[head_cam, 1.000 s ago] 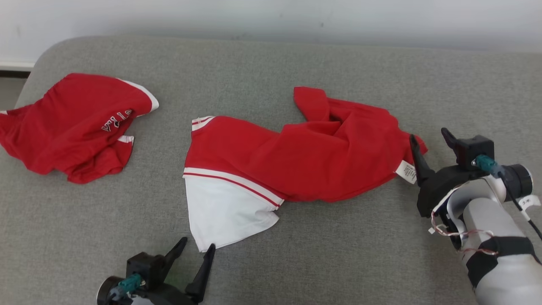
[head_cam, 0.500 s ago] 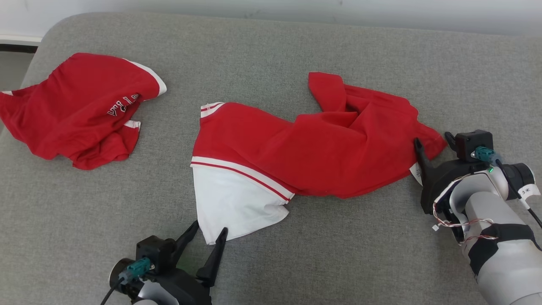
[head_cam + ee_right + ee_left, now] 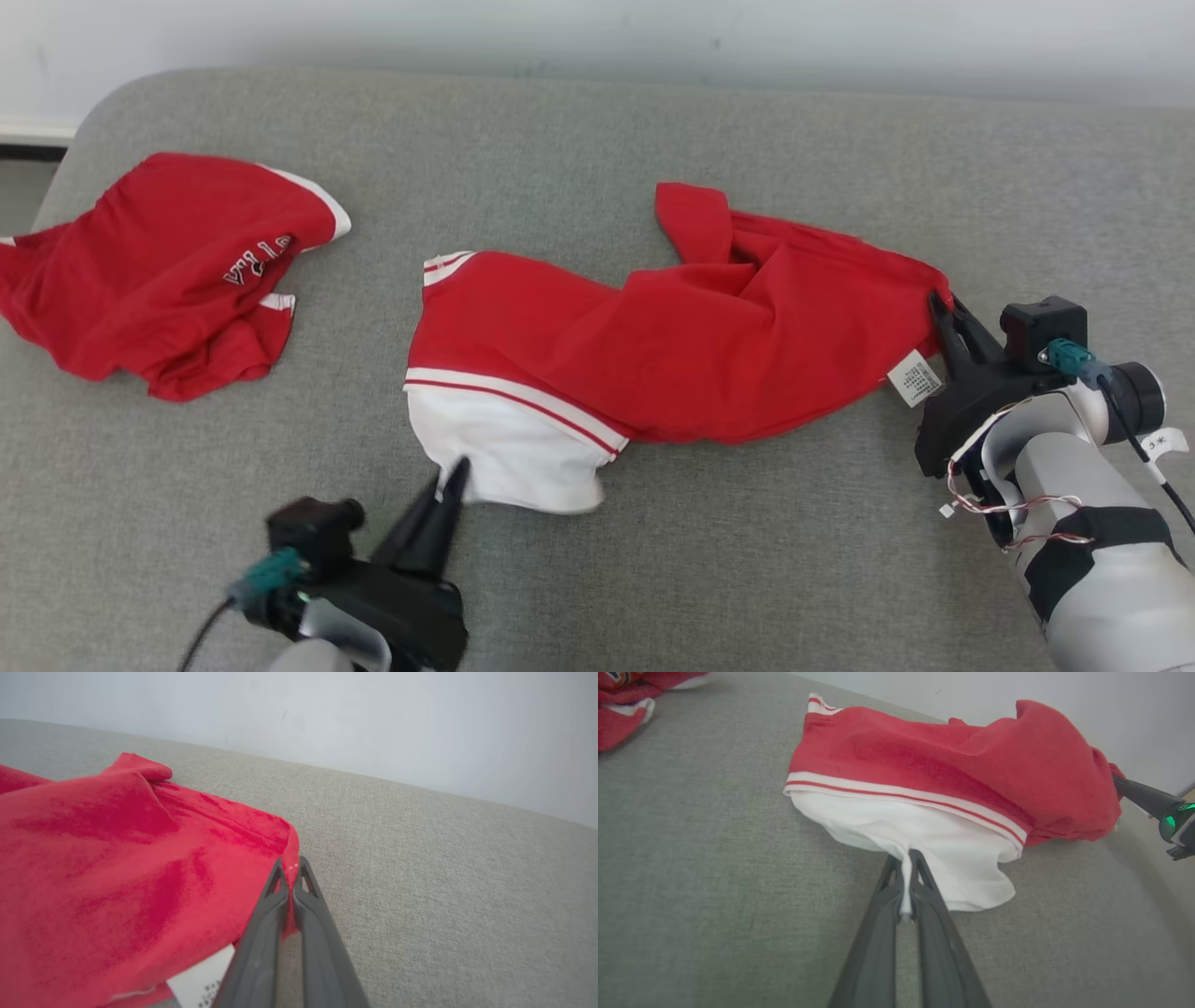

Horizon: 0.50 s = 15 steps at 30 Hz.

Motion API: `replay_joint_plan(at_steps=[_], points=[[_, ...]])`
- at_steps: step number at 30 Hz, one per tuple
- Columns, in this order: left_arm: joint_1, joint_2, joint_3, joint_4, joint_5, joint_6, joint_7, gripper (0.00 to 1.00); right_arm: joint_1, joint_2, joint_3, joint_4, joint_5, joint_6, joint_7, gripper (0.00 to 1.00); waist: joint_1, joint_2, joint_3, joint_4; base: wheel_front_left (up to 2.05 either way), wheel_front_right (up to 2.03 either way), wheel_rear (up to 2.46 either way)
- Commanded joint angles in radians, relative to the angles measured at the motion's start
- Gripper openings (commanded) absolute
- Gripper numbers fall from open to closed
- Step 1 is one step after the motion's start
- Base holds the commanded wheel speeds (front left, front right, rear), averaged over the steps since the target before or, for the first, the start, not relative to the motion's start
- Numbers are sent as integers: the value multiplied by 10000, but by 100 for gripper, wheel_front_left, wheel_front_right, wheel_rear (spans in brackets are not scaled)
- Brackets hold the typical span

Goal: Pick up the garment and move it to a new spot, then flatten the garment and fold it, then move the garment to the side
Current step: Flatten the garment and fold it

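Garment [image 3: 709,355]: red and white, rumpled, mid grey cushion [image 3: 653,579];
Left end effector [image 3: 455,474]: pinched together on the white corner;
Right end effector [image 3: 936,303]: clamped on the red edge

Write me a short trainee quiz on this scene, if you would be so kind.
1. True or false: the left tool is shut on the white end of the garment.
2. What does the right tool pinch? A) the garment's red edge B) its care label C) nothing
3. What lies at the far left of the grey cushion?
Key: 1 true; 2 A; 3 a second red garment.
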Motion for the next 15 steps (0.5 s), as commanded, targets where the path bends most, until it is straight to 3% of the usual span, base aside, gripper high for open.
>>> replay_joint_plan(at_steps=[1, 9, 15], points=[[9, 175, 283, -343, -56, 13, 2, 0, 263, -33, 91, -377, 296, 9, -76, 0, 0, -1, -352, -227, 0, 0, 0], [-1383, 1025, 683, -1561, -875, 13, 303, 0, 313, -181, 430, -2252, 1847, 9, -58, 0, 0, -1, -710, -648, 0, 0, 0], [-4496, 1864, 1284, -1893, -2254, 13, 1743, 0, -1334, -405, 297, -3519, 3166, 9, 921, 0, 0, -1, 244, -1024, 0, 0, 0]])
